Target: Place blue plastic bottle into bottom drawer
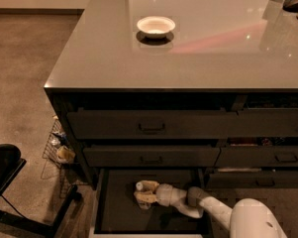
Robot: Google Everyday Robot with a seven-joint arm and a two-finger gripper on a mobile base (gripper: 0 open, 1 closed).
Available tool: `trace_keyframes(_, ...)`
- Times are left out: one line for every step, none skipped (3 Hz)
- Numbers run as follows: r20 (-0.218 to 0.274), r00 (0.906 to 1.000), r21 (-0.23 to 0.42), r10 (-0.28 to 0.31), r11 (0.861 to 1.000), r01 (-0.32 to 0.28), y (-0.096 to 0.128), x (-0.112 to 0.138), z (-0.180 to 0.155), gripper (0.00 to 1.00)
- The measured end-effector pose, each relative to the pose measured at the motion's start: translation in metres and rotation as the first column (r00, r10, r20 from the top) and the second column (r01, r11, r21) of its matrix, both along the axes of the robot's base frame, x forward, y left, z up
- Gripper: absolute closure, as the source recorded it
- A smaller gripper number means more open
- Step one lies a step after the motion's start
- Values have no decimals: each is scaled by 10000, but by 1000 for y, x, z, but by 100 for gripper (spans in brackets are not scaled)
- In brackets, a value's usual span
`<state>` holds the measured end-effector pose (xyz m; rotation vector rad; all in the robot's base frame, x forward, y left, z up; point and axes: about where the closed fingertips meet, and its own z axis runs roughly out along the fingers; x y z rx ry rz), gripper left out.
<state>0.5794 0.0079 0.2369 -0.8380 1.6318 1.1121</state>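
The bottom drawer (114,217) is pulled open at the foot of the cabinet, with a dark flat interior. My gripper (145,192) reaches into it from the right, low over the drawer floor. Its pale fingers (149,185) are closed around the blue plastic bottle (143,202). The bottle lies between them with its white cap (139,186) toward the back. Most of the bottle's body is hidden by the fingers.
A white bowl (156,26) sits on the grey countertop (198,58). Two shallower handled drawers (151,127) above are shut. A wire basket (59,150) with items stands left of the cabinet. A dark chair base (10,182) is at far left.
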Motion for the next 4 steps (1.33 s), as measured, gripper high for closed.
trace_keyframes(0,10000,0,0,10000,0,0,0,5,82)
trace_keyframes(-2,10000,9,14,10000,-14,1,0,5,51)
trace_keyframes(-3,10000,12,20,10000,-20,2,0,5,27)
trace_keyframes(-3,10000,13,20,10000,-20,2,0,6,0)
